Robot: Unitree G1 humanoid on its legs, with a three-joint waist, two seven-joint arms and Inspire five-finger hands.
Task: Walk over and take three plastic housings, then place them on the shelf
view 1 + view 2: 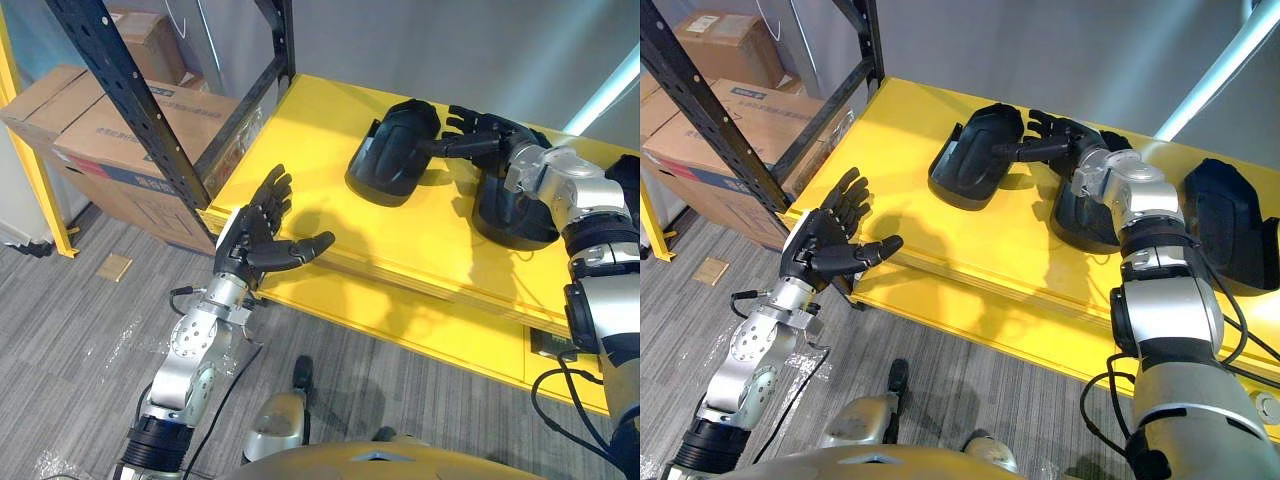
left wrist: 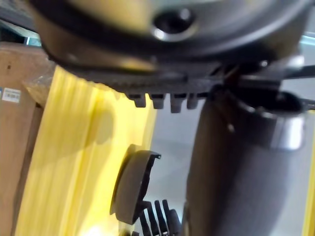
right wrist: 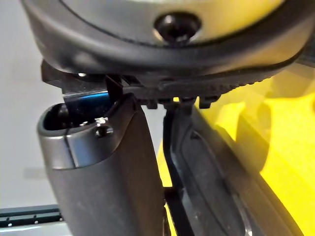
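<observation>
Three black plastic housings lie on the yellow shelf board. The left housing leans tilted, and my right hand is just right of it, fingers straight and spread, thumb reaching to its rim. The right wrist view shows that housing past the thumb. The second housing lies under my right wrist. The third housing rests further right. My left hand hovers open and empty at the board's front left edge; its wrist view shows the left housing.
A black perforated rack upright rises at the shelf's left corner. Cardboard boxes are stacked behind it on the grey floor. A yellow post stands at the far left, and a small cardboard scrap lies on the floor.
</observation>
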